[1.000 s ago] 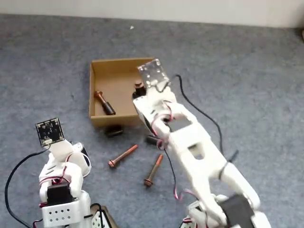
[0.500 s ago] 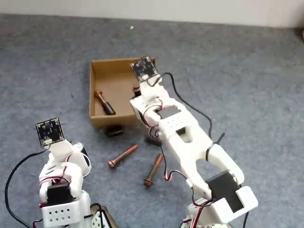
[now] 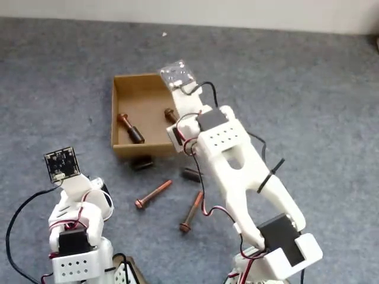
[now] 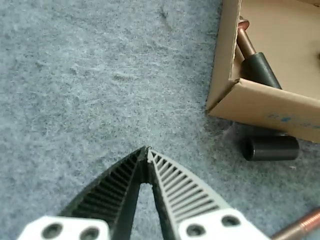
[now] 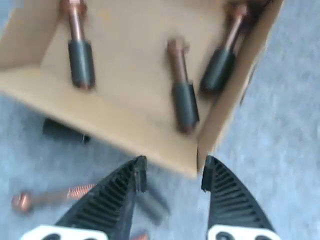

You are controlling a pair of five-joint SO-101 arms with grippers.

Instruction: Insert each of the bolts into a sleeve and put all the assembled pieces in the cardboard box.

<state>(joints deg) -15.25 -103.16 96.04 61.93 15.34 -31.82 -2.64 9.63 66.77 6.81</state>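
The cardboard box (image 3: 121, 89) sits at the table's middle. Inside it lie three bolts in dark sleeves (image 5: 80, 50) (image 5: 182, 97) (image 5: 220, 57). My right gripper (image 5: 173, 172) hovers open above the box's near corner with nothing between its fingers; the right arm (image 3: 222, 145) reaches over the box's right wall. Two bare sleeves (image 3: 142, 163) (image 3: 190, 174) and two copper bolts (image 3: 153, 194) (image 3: 192, 211) lie on the carpet in front of the box. My left gripper (image 4: 146, 154) is shut and empty, low over the carpet, left of the box corner (image 4: 235, 85) and one loose sleeve (image 4: 270, 148).
Grey carpet covers the table, with open room left, right and behind the box. The left arm (image 3: 80, 207) stands at the near left edge. A pale wall strip (image 3: 237, 12) runs along the far side.
The right arm's gripper has drawn back toward the box's near right corner and its elbow has folded up. A sleeved bolt now lies free by the box's right wall. The left arm has not moved.
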